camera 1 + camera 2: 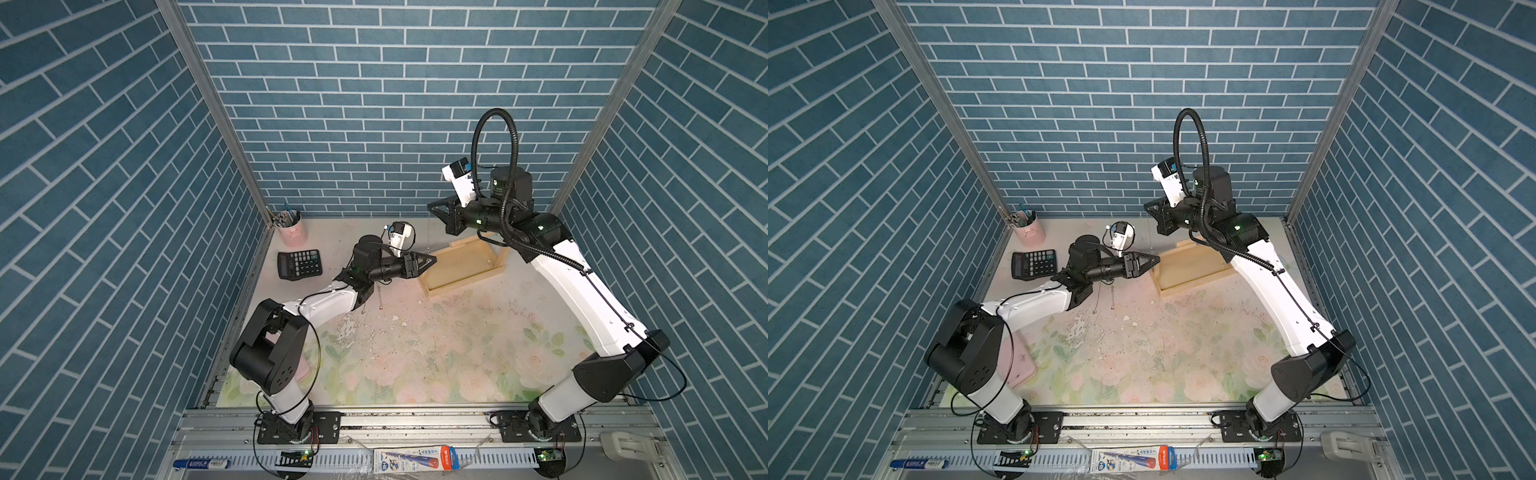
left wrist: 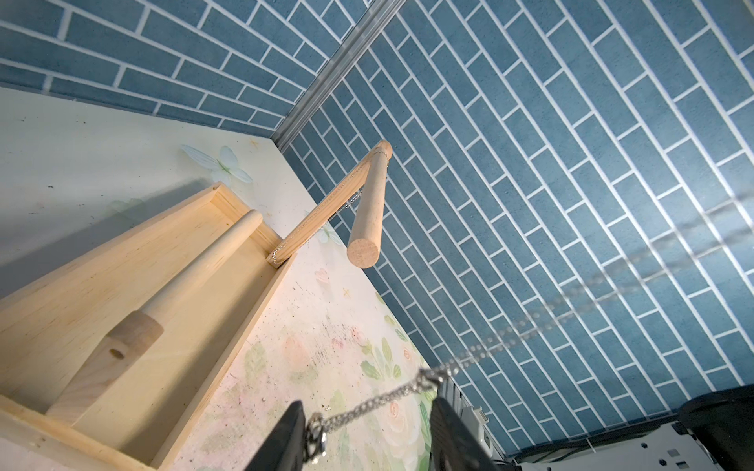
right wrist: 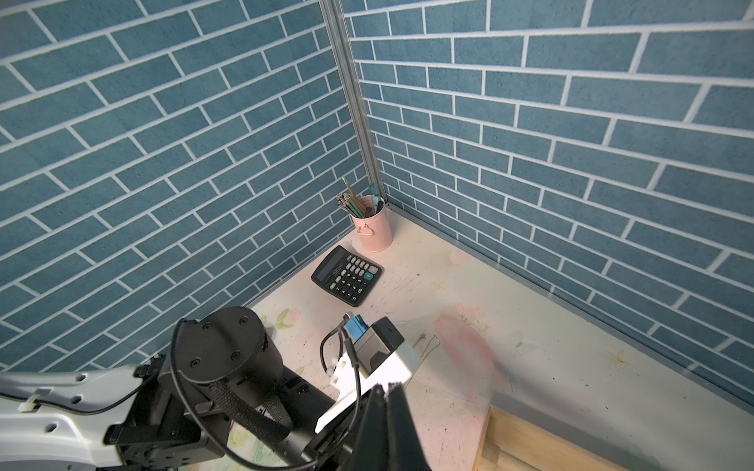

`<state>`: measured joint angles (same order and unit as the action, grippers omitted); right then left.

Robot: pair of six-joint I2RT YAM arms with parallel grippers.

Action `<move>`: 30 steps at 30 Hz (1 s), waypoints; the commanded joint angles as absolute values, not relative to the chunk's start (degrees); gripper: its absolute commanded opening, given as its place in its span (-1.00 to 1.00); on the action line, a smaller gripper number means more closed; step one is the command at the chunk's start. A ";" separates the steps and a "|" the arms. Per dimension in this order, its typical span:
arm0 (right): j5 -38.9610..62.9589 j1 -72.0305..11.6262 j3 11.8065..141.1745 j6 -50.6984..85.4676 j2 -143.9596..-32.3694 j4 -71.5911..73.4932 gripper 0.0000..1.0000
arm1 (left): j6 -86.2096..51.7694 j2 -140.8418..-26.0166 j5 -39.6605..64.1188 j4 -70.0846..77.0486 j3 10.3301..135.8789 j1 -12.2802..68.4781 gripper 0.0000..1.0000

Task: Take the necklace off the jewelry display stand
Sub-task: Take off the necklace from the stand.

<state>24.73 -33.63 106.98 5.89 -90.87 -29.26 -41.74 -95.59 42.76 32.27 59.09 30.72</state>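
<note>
Left gripper jaws stand partly apart, with the necklace strung across from one finger to the other; I can't tell if it's hooked or just draped. The chain then runs back past the wrist cam, blurred, and in both top views I see thin strands trailing down from under the left wrist, over the table. The gripper tip sits just beside the left end of the stand, near the tray corner. In the left wrist view a fine chain also wraps the top of the far post, where the dowel joins; I can't tell if it's the same piece. Right gripper is closed, fingers pressed together, raised above the stand's back edge. Calculator and pink cup sit in the far left corner, well apart from the stand.
</note>
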 commanded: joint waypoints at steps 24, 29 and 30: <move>23.99 -33.95 108.37 4.04 -90.98 -29.40 -1.00 | -40.89 -96.26 43.23 33.64 58.27 30.41 -0.32; 23.91 -33.94 108.28 4.04 -91.05 -29.36 -1.00 | -40.91 -96.47 43.24 33.69 58.18 30.46 -0.33; 23.91 -33.98 108.22 4.04 -90.93 -29.27 -1.00 | -40.92 -96.57 43.18 33.74 58.18 30.46 -0.33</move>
<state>24.18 -33.65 106.98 5.89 -90.87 -29.26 -41.56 -95.59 42.74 32.42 59.09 30.72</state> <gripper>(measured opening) 0.043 0.337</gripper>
